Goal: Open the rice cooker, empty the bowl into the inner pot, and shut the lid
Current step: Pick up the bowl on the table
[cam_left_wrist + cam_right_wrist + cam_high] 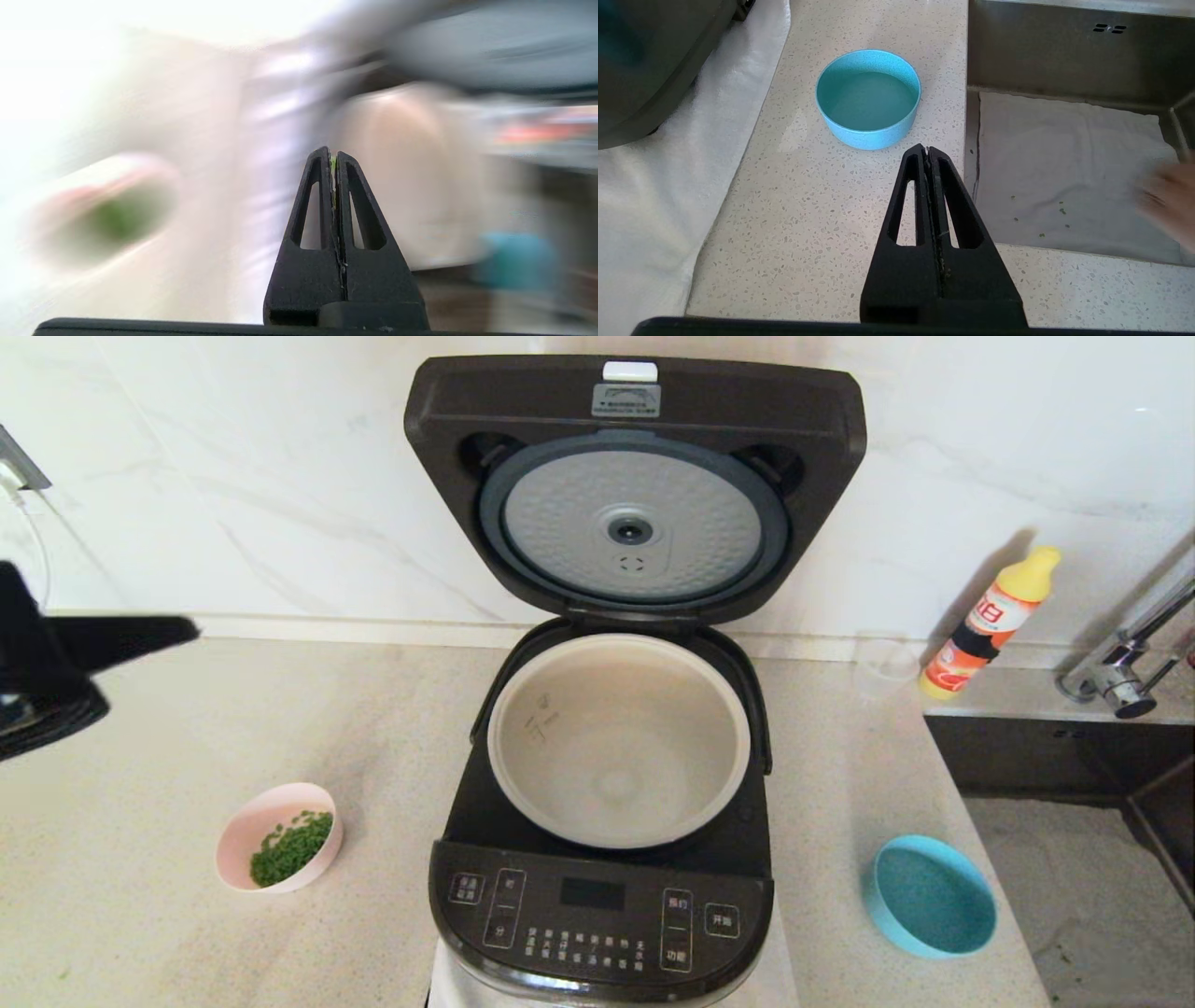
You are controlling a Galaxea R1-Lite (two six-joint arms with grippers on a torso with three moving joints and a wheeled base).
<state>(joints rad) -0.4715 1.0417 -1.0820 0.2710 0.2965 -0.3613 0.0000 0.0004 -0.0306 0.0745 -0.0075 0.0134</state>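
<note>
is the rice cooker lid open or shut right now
Open. The lid stands upright behind the rice cooker, its dimpled silver underside facing forward, and the inner pot is uncovered.

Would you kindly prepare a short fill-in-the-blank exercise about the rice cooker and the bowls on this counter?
1. The black glossy hinged lid of the large black rice cooker stands ____.
2. The round pale grey-white inner pot looks ____.
3. The chopped green bits lie in the small ____ bowl.
4. The round blue bowl sits on the cooker's ____ side, by the robot's own sides.

Missing words: open; empty; pink; right
</note>
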